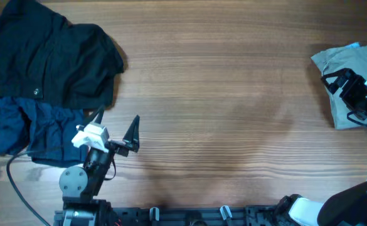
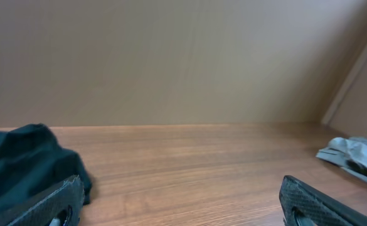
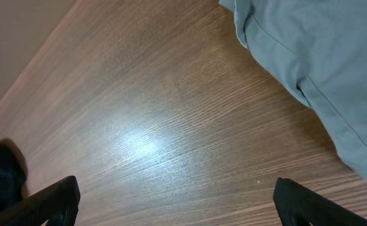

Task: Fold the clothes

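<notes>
Clothes (image 1: pixel 335 61) lying at table (image 1: pixel 221 94) right edge, just ahead of right gripper (image 3: pixel 177 199), gaping empty; left gripper (image 1: pixel 118 120), also gaping, well apart.

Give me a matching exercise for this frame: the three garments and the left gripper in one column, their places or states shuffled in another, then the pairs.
1. black garment
2. navy blue garment
3. khaki-grey garment
4. left gripper

A. at the right edge of the table
B. far left corner
C. open, holding nothing
D. left side, nearer the arms' bases

Pairs: 1-B, 2-D, 3-A, 4-C
</notes>
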